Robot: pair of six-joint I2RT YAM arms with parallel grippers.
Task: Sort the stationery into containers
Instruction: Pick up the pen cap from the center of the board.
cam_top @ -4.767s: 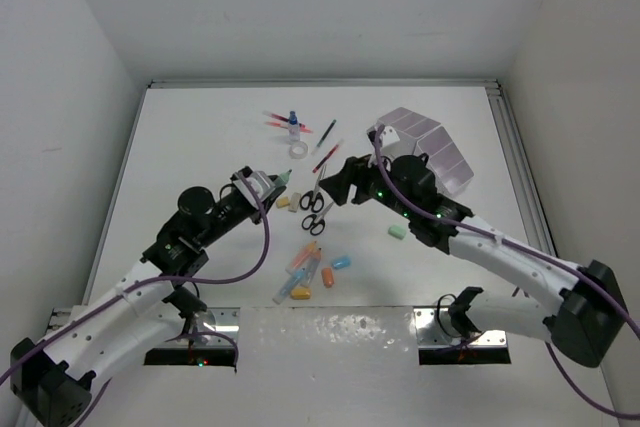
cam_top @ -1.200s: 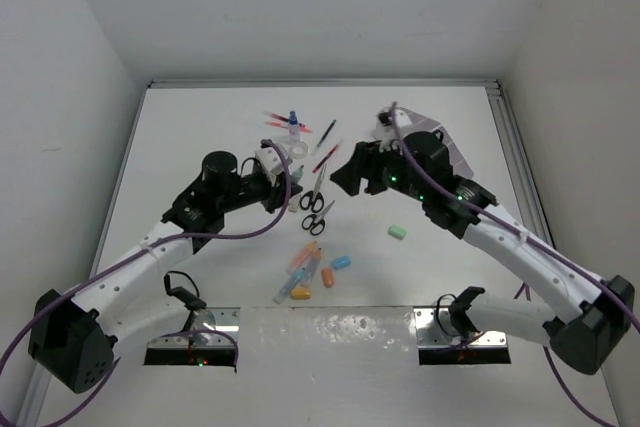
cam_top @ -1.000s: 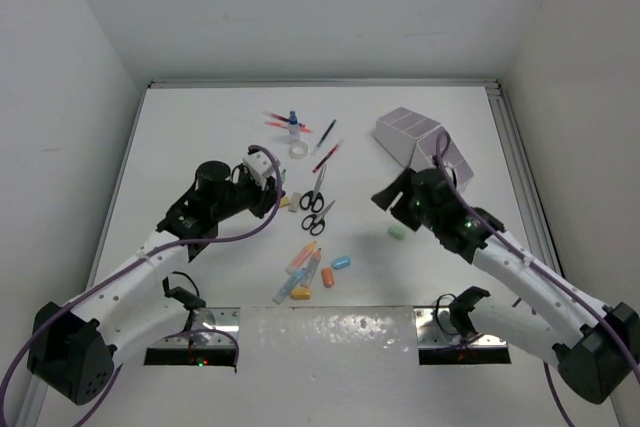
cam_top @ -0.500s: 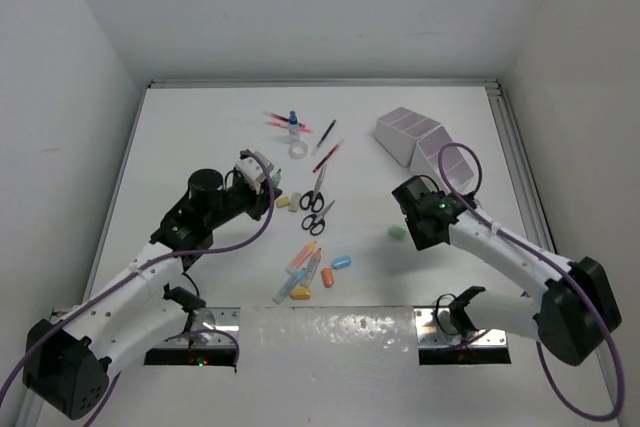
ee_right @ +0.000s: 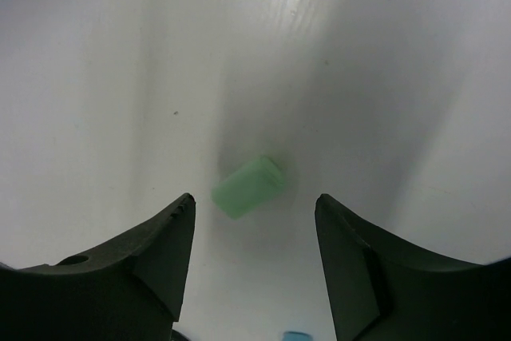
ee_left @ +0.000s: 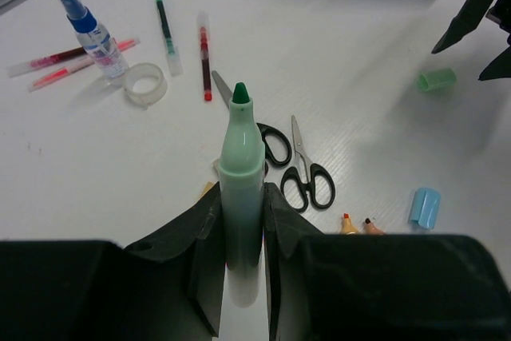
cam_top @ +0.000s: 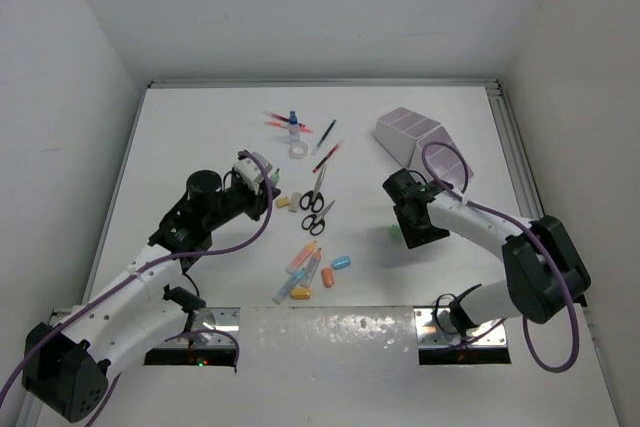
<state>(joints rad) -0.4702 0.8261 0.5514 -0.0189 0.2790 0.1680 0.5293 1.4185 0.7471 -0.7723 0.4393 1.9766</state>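
Left gripper [ee_left: 242,225], held above the white table [cam_top: 200,127] left of centre: its two fingers are clamped on the barrel of a mint-green marker [ee_left: 241,157], which projects beyond the fingertips with its dark green tip bare. Right gripper [ee_right: 255,205], right of centre: jaws wide apart, pointing down at the table and holding nothing. The mint-green cap [ee_right: 248,186] lies on its side on the table between the two fingers, touching neither and slanted across the gap. Between the arms lie two black-handled scissors [cam_top: 315,187], side by side, blades pointing away from the bases. Nearer the bases is a loose cluster of pastel capsule-shaped pieces [cam_top: 308,272], with a light blue piece [cam_top: 341,263] at its right edge. Farther off are a clear tape ring [cam_top: 297,150], a blue-capped spray bottle [cam_top: 293,125] just beside the red pens [cam_top: 277,120], and two more thin pens [cam_top: 326,147] to the right of the ring. The white stepped organiser [cam_top: 420,137] stands at the far right, beyond the right gripper and well apart from the marker.
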